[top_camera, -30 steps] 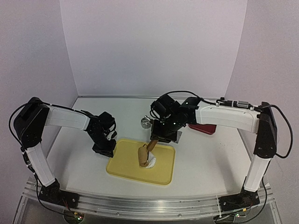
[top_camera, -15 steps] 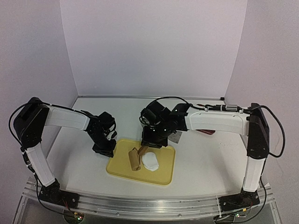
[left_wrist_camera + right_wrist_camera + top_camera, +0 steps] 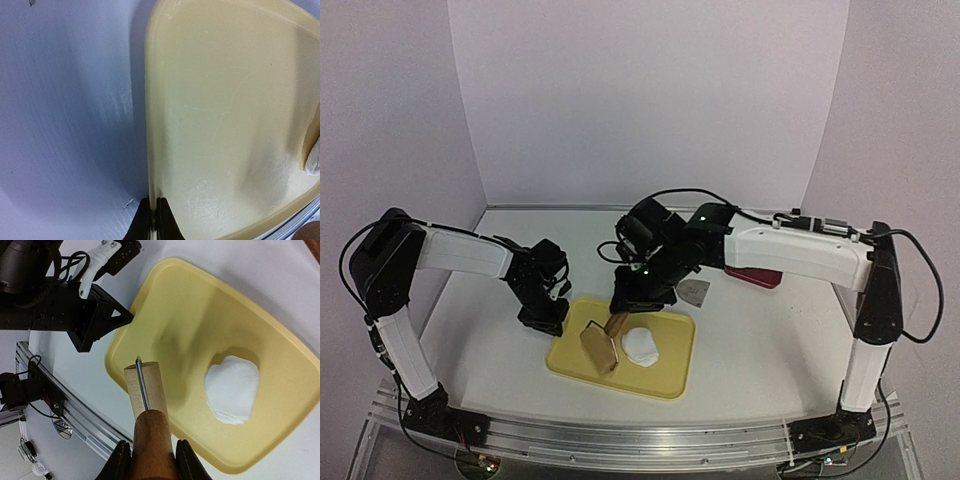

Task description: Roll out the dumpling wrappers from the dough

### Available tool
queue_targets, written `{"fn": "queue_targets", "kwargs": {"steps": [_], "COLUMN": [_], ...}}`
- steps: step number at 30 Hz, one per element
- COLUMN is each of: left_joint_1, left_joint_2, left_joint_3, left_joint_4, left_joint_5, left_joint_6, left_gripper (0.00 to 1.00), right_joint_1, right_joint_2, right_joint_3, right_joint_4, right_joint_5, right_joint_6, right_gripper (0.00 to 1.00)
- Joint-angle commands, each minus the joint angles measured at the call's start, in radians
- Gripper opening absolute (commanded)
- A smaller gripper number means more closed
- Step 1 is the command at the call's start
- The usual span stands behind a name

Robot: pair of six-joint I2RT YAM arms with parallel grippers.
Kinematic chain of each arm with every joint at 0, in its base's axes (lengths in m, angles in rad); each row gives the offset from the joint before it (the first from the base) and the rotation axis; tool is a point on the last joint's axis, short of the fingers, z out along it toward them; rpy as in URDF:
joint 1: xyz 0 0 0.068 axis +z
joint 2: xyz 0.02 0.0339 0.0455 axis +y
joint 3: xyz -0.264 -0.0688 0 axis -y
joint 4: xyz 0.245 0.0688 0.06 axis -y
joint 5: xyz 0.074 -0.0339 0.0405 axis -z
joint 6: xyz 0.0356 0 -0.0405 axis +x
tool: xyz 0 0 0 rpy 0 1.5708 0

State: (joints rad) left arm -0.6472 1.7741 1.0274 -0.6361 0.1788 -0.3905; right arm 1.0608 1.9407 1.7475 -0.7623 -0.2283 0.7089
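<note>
A shallow yellow plastic tray (image 3: 665, 380) sits on the white table (image 3: 760, 340) and holds one soft white dough lump (image 3: 641, 346), roundish and slightly flattened, lying at about 3 o'clock from the tray's centre. A wooden rolling pin with a turned handle (image 3: 601, 346) hangs tilted over the tray floor at 9 o'clock from the dough, just beside it and not touching it. The right gripper (image 3: 150, 462) is clamped on the pin's handle, one finger on each side. The left gripper (image 3: 154, 222) has its fingers pressed together on the tray's thin rim midway along its 9 o'clock side. One second ago the pin stood on top of the dough and hid most of it; since then the right arm has swung toward 9 o'clock and the whole lump shows. The left arm and the tray have not moved. Counted: one tray, one dough lump, one rolling pin, one grey metal object and one dark red object (image 3: 760, 276) at 2 o'clock, both partly hidden behind the right arm.
</note>
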Motion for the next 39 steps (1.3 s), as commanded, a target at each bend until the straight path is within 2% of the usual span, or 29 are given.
{"fn": "queue_targets", "kwargs": {"steps": [1, 5, 10, 25, 39], "left_joint_1": [0.001, 0.002, 0.001, 0.002, 0.001], "left_joint_2": [0.027, 0.040, 0.050, 0.059, 0.056], "left_joint_3": [0.019, 0.033, 0.046, 0.055, 0.041], "left_joint_4": [-0.027, -0.029, -0.030, -0.032, -0.023], "left_joint_5": [-0.089, -0.086, -0.080, -0.079, -0.079], "left_joint_6": [0.076, 0.088, 0.099, 0.102, 0.090], "left_gripper": [0.00, 0.00, 0.00, 0.00, 0.00], "right_joint_1": [-0.026, -0.061, -0.113, -0.130, -0.128], "right_joint_2": [-0.210, -0.279, -0.291, -0.177, -0.073], "right_joint_3": [-0.118, -0.216, -0.255, -0.253, -0.474], "right_joint_4": [-0.012, -0.012, -0.011, 0.006, -0.023], "right_joint_5": [0.094, 0.124, 0.110, 0.044, 0.128], "right_joint_6": [0.051, 0.045, 0.014, -0.058, -0.002], "right_gripper": [0.00, 0.00, 0.00, 0.00, 0.00]}}
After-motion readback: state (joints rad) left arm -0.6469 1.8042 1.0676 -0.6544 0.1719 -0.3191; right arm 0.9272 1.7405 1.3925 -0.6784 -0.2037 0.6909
